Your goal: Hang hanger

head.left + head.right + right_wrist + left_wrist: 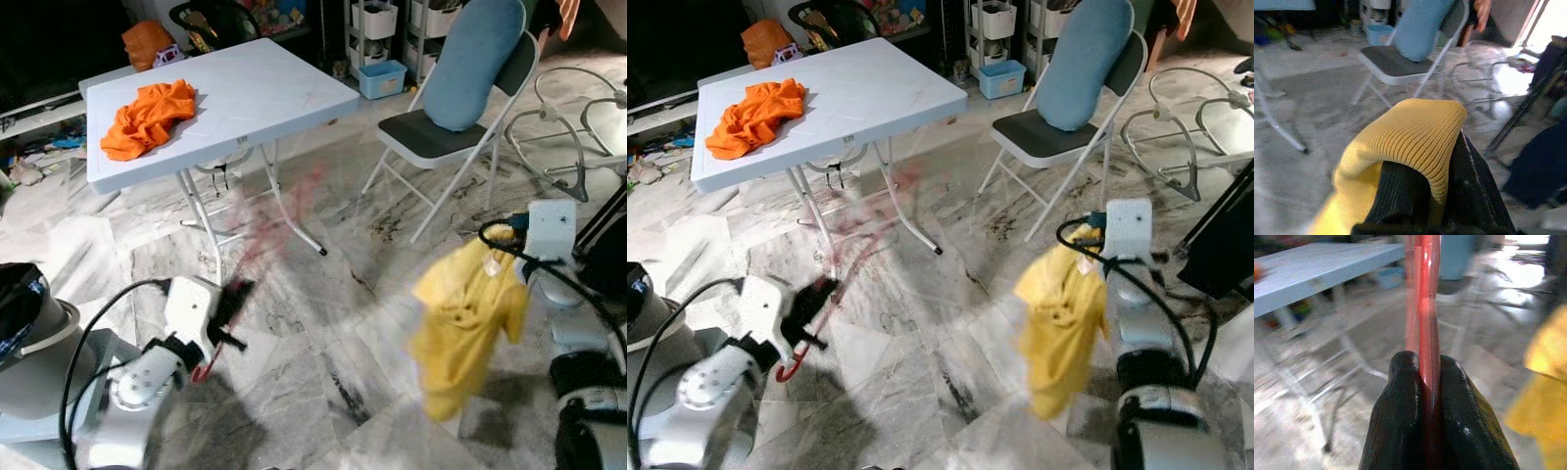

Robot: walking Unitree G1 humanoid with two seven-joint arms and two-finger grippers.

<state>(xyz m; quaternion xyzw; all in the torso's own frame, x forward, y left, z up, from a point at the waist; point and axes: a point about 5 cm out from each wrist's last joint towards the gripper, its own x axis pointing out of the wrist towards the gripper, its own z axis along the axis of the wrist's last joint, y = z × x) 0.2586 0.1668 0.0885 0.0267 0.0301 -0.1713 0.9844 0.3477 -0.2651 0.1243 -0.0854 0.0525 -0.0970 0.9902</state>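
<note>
Clamping a red hanger [1422, 328] between both fingers, the left gripper [1422, 382] holds it low over the marble floor [323, 352], just off the near edge of the white folding table [255, 83]; the hanger is motion-blurred. The right gripper [1444, 166] is closed on the ribbed collar of a yellow shirt [465, 318], which hangs free above the floor. An orange garment [147, 116] lies crumpled at the table's left side. A folding chair [441, 137] carrying a blue cushion [475, 59] stands beyond.
</note>
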